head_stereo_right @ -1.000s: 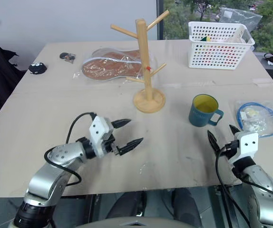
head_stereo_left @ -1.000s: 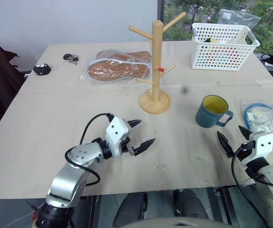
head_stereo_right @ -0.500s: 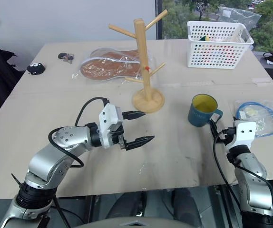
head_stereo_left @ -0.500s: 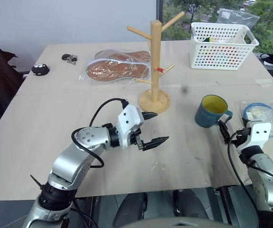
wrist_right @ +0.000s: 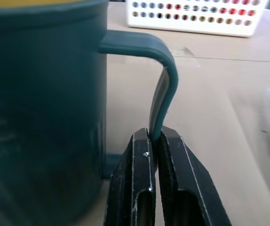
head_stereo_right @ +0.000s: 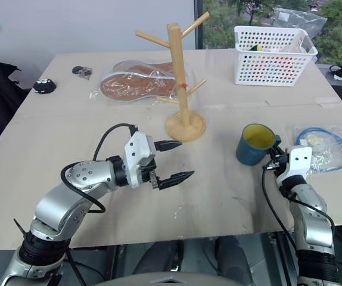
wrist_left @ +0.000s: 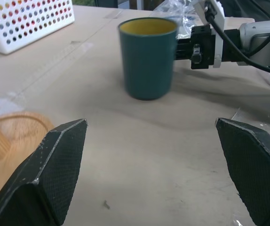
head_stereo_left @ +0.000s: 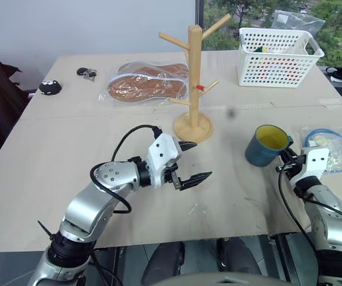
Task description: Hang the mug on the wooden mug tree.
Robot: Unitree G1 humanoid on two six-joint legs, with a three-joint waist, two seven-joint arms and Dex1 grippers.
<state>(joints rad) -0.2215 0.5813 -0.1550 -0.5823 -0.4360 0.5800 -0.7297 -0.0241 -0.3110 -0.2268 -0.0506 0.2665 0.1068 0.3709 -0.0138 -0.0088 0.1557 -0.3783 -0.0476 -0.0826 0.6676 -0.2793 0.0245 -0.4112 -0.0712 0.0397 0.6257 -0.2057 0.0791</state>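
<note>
While the surface (head_stereo_left: 70, 196) spreads across the frame, a white basket (head_stereo_left: 280, 58) with small items inside sits upper right; the wooden mug tree (head_stereo_left: 194, 83) stands centre; right claw (wrist_right: 154, 141) pinches the mug (head_stereo_left: 267, 145) handle at right; left claw (head_stereo_left: 189, 162) spread.

No legible text, label or number anywhere.

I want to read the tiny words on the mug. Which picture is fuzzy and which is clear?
In the right wrist view the mug is so close that its side looks soft and smeary, so no words can be read; its handle is crisper. In the left wrist view the mug is fairly clear, and the left end effector's fingers are sharp. In the eye views the lettering is too small to read.
</note>
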